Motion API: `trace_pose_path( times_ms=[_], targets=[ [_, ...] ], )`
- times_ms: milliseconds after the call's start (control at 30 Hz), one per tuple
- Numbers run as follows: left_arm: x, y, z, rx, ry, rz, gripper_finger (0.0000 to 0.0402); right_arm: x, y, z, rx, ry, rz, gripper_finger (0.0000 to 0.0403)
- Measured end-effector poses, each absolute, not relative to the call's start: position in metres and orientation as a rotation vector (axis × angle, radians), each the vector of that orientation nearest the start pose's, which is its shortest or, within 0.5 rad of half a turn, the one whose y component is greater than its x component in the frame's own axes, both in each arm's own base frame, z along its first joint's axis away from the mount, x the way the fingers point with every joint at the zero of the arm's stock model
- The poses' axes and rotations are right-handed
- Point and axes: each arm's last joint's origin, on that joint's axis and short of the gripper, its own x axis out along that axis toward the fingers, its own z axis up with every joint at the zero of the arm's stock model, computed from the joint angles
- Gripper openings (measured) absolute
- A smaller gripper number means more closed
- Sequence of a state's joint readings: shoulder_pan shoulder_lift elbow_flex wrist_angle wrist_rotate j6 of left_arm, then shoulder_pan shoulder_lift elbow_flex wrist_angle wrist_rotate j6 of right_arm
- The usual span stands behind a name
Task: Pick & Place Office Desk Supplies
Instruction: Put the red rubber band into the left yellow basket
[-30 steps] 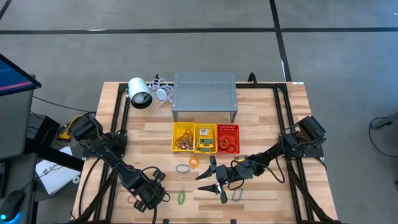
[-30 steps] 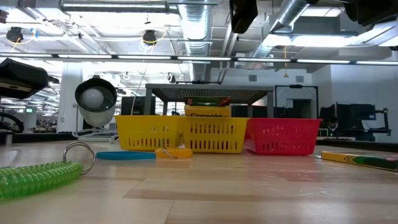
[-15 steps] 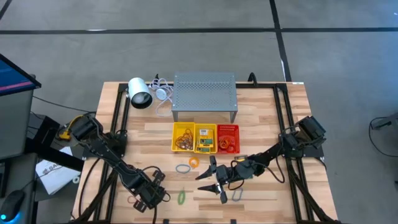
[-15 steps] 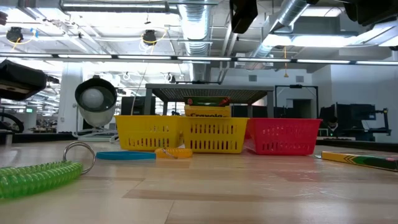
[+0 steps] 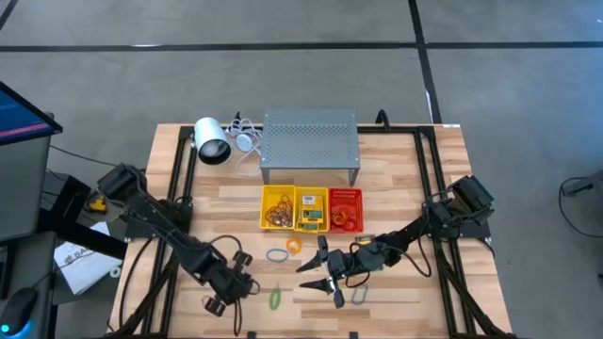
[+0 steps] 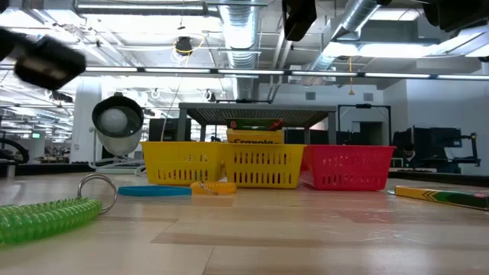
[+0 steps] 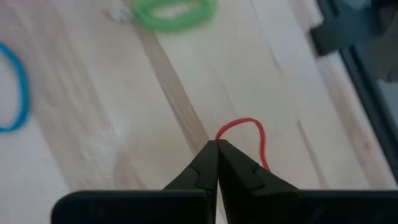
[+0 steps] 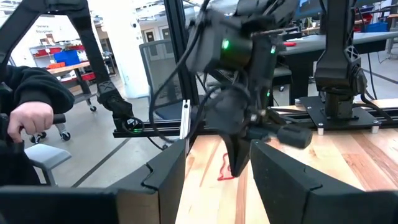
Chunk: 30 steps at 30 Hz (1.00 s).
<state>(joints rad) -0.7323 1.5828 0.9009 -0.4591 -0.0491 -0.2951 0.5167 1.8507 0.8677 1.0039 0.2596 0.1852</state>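
From above, the left gripper (image 5: 215, 303) sits over the table's (image 5: 405, 188) front left part, with a red rubber band (image 5: 208, 303) at its tip. Only the left wrist view makes the grip plain: the two dark fingers (image 7: 205, 171) are pressed fully together on the red band (image 7: 249, 134), whose loop curls out from the tips above the wood. The same view shows a green coil (image 7: 174, 12) and part of a blue ring (image 7: 15, 93) lying farther off on the boards.

The right wrist view looks across at the left gripper (image 8: 236, 168) from the far side, the band (image 8: 224, 168) dangling as a thin red line under it. A person's hand (image 8: 28, 118) and dark sleeve show at that picture's edge, beyond the table.

The right gripper (image 5: 325, 278) hovers near the front centre, its fingers partly spread and holding nothing; a grey clip (image 5: 359, 296) lies just beside it.

The high view alone gives the layout: two yellow bins (image 5: 294, 209) and a red bin (image 5: 346, 209) in a row, a blue ring (image 5: 276, 254) and an orange ring (image 5: 294, 246) in front of them, and the green coil (image 5: 275, 298) near the front edge.

The low view shows the bins side-on (image 6: 263, 164), a crayon box (image 6: 256, 137) standing up out of the middle one, and another box (image 6: 443, 197) lying flat at the right.
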Motion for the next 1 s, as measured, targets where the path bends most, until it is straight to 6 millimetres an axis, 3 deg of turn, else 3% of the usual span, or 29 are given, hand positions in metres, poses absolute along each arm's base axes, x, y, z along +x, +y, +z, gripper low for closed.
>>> trace_pose_path(
  times_ms=[633, 833, 1000],
  targets=[
    [0.215, -0.161, 0.249, 0.137, 0.771, -0.428, 0.0, 0.329, 0.179, 0.188, 0.191, 0.006, 0.258, 0.0175],
    [0.209, -0.156, 0.272, 0.159, 0.623, -0.436, 0.0, 0.329, 0.179, 0.188, 0.188, 0.01, 0.258, 0.0175],
    [0.2, -0.14, 0.293, 0.135, 0.537, -0.411, 0.0, 0.329, 0.179, 0.188, 0.184, 0.012, 0.257, 0.0175]
  ],
)
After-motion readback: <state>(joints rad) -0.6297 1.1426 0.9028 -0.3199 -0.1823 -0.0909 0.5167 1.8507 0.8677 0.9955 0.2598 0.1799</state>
